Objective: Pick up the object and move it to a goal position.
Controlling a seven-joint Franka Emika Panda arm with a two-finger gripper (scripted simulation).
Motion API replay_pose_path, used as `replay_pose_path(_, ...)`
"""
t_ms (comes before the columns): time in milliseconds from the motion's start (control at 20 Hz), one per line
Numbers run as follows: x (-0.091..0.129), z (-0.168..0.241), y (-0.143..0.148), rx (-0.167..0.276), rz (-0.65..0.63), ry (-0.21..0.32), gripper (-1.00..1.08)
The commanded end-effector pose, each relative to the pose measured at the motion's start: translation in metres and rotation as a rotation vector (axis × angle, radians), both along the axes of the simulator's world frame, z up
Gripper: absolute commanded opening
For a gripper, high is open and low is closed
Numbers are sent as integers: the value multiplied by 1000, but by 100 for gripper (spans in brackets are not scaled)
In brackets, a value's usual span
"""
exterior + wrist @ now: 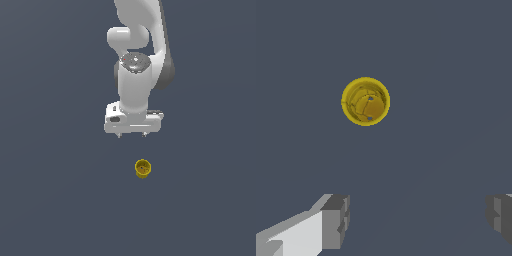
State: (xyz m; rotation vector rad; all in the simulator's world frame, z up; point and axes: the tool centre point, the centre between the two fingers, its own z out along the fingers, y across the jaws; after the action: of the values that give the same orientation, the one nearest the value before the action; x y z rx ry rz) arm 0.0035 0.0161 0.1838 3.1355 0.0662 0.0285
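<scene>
Yellow cup stands upright on the dark floor, mouth up, nearer the exterior camera than the gripper and slightly to that view's right. The jaws are spread wide and hold nothing. A good approach would centre the fingers over the rim, descend straight, and close across the cup's wall without tipping it.
</scene>
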Motion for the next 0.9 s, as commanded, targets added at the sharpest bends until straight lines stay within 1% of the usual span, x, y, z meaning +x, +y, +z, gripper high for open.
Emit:
replay_pose_path(0,0,0,0,0,0,0,100)
replay_pose_path(150,-1,-1,7,4,5,2,100)
replay_pose_path(350,-4,-7,32,17,23,12,100)
replay_pose_path(450,-6,-8,39,21,29,15,100)
replay_pose_path(850,-3,-10,39,21,10,15,100)
